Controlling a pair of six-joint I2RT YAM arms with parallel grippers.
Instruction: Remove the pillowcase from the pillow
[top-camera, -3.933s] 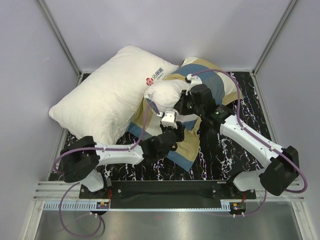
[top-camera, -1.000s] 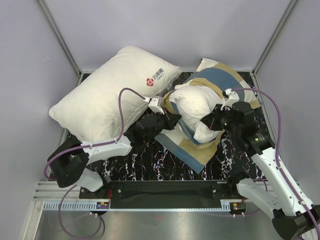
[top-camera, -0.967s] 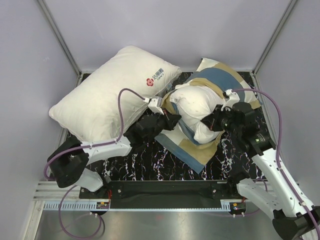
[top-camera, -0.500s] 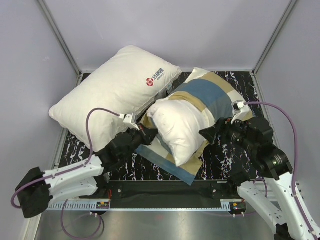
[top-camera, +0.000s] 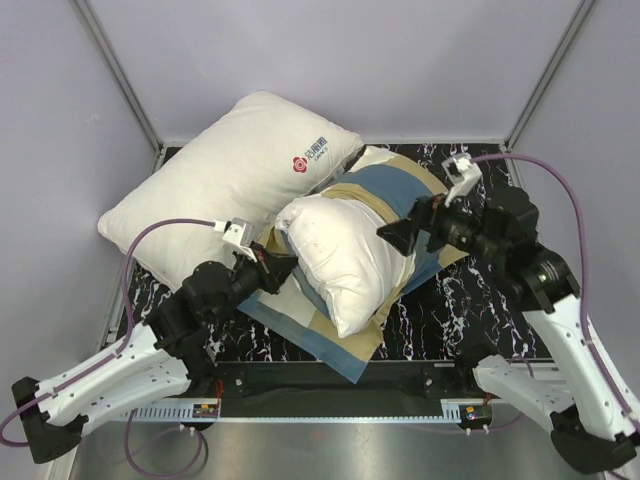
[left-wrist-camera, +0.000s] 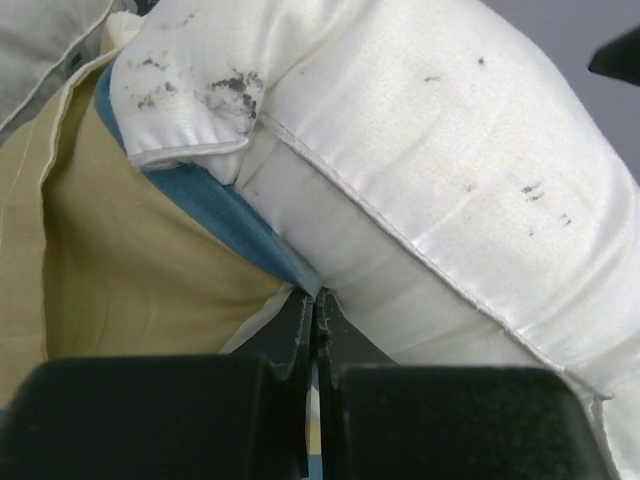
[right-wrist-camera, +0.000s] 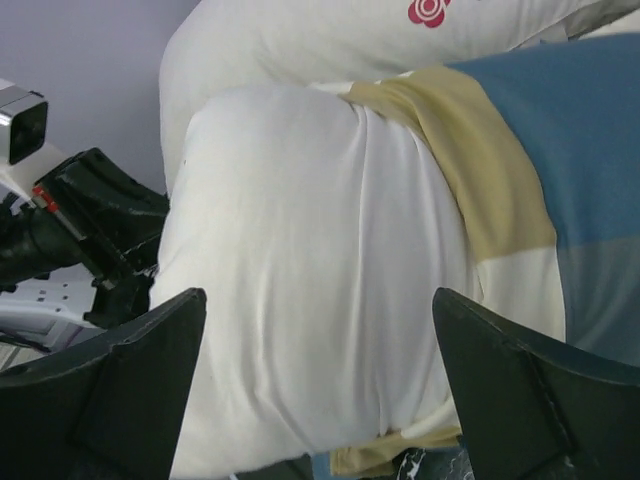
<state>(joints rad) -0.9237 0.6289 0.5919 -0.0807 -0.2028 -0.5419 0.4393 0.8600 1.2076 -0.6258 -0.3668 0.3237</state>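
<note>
The plain off-white pillow (top-camera: 335, 255) sticks halfway out of the checked pillowcase (top-camera: 400, 185) in the middle of the table. My left gripper (top-camera: 288, 266) is shut on the pillowcase's open hem at the pillow's left side. In the left wrist view the closed left gripper (left-wrist-camera: 317, 300) pinches blue and cream pillowcase (left-wrist-camera: 140, 260) fabric under the pillow (left-wrist-camera: 450, 150). My right gripper (top-camera: 395, 232) hangs open at the pillow's right edge. Through the right wrist camera, the right gripper (right-wrist-camera: 320, 395) frames the pillow (right-wrist-camera: 310, 280), holding nothing, with the pillowcase (right-wrist-camera: 520, 170) to the right.
A second white pillow with a red logo (top-camera: 225, 185) leans against the left wall, touching the pillowcase. The black marbled table top (top-camera: 480, 300) shows at the right and front. Grey walls close in on three sides.
My right gripper has opened, let go of the pillow and lifted back. My left gripper has drawn the pillowcase hem toward the front left, and pillow and case slid that way.
</note>
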